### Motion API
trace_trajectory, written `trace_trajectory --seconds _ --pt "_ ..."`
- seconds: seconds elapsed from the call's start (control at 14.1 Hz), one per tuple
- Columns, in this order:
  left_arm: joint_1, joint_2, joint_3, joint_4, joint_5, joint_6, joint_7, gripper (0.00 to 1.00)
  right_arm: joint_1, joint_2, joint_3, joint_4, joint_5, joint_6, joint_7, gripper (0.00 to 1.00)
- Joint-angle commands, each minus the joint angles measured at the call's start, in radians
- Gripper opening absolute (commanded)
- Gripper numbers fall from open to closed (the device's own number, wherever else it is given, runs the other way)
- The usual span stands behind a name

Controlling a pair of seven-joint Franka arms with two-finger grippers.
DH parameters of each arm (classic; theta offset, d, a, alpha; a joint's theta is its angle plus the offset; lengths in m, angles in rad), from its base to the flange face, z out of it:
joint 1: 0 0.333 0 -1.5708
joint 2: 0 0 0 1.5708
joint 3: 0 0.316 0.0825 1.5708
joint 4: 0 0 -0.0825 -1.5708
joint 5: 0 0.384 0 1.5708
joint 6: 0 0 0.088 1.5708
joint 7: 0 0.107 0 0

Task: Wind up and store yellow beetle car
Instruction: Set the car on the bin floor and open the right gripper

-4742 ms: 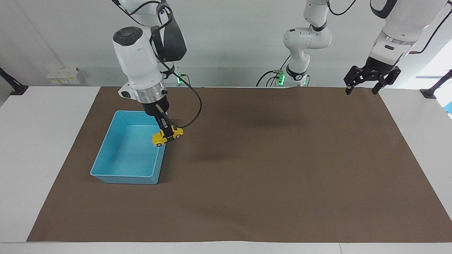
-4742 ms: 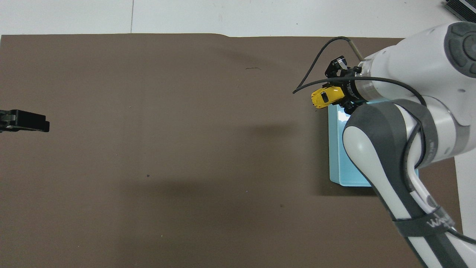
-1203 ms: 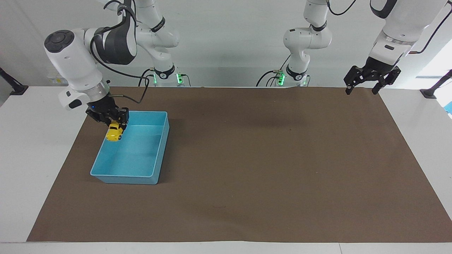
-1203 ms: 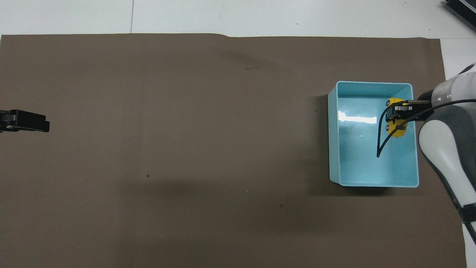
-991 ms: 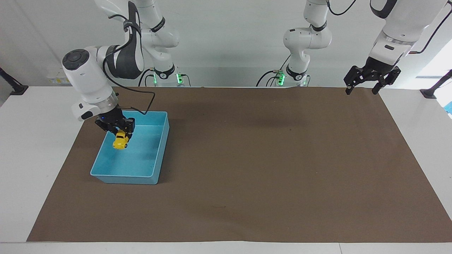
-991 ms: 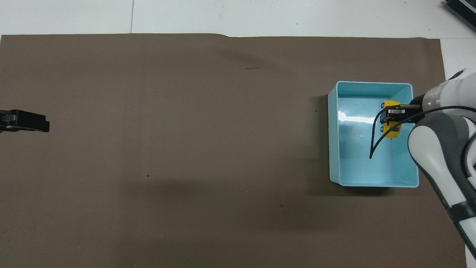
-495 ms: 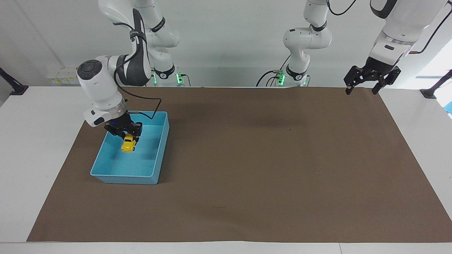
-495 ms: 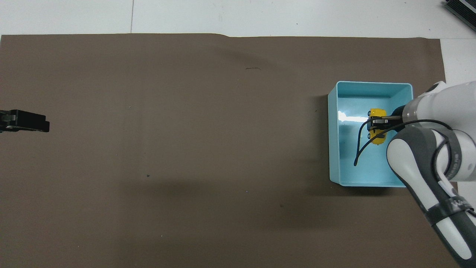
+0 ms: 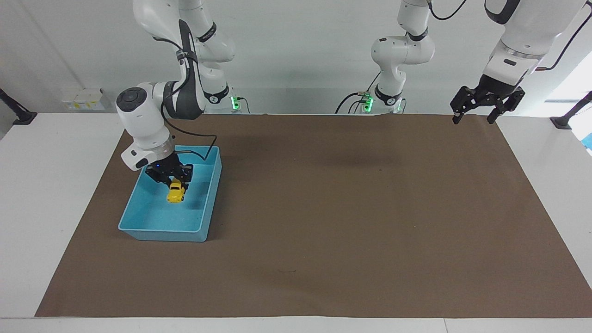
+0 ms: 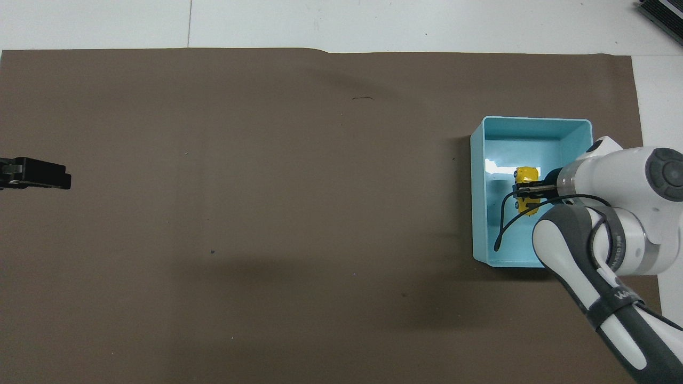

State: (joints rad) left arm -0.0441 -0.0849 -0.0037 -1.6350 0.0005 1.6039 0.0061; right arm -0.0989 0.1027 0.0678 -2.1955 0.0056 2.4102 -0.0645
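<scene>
The yellow beetle car (image 9: 175,195) (image 10: 526,173) hangs low inside the light blue bin (image 9: 211,196) (image 10: 478,213), near the bin's middle. My right gripper (image 9: 175,186) (image 10: 525,188) is shut on it, gripping across the body from above. Whether the wheels touch the bin floor I cannot tell. My left gripper (image 9: 472,121) (image 10: 53,176) waits open and holds nothing, raised over the mat near the middle of its left edge.
A brown mat (image 9: 351,208) covers most of the white table. The bin stands on it toward the right arm's end. A black cable (image 10: 504,224) loops from the right wrist over the bin. A small white box (image 9: 83,99) sits at the table's edge nearest the robots.
The right gripper has carried the car from the bin's outer wall toward the bin's middle and lower into it. The left arm has not moved.
</scene>
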Motion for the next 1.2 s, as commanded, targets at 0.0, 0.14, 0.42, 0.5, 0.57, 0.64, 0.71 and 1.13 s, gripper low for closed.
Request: trace_trajectory --seconds 0.0,0.14,0.42,0.5,0.57,0.64,0.71,1.13 --pt "0.015 -0.009 -0.007 -0.006 -0.017 -0.010 -0.003 1.00 -0.010 -0.006 0.004 -0.072 -0.015 0.090 -0.031 0.00" --pt "0.015 -0.009 -0.007 -0.006 -0.017 -0.010 -0.002 1.00 -0.010 -0.001 0.004 -0.070 -0.015 0.089 -0.038 0.00" --pt "0.015 -0.009 -0.007 -0.006 -0.017 -0.010 -0.003 1.00 0.007 0.003 0.004 -0.059 -0.015 0.090 -0.055 1.00" --pt "0.015 -0.009 -0.007 -0.006 -0.017 -0.010 -0.002 1.00 0.007 0.000 0.004 -0.055 -0.015 0.081 -0.066 1.00" --pt "0.015 -0.009 -0.007 -0.006 -0.017 -0.010 -0.002 1.00 0.007 -0.001 0.004 -0.034 -0.015 0.072 -0.073 1.00" --pt "0.015 -0.009 -0.007 -0.006 -0.017 -0.010 -0.002 1.00 0.004 -0.006 0.004 -0.009 -0.015 0.040 -0.074 1.00" --pt "0.015 -0.009 -0.007 -0.006 -0.017 -0.010 -0.003 1.00 0.004 -0.006 0.004 0.025 -0.013 -0.017 -0.072 1.00" --pt "0.015 -0.009 -0.007 -0.006 -0.017 -0.010 -0.002 1.00 -0.005 -0.012 0.001 0.189 -0.012 -0.235 -0.075 1.00"
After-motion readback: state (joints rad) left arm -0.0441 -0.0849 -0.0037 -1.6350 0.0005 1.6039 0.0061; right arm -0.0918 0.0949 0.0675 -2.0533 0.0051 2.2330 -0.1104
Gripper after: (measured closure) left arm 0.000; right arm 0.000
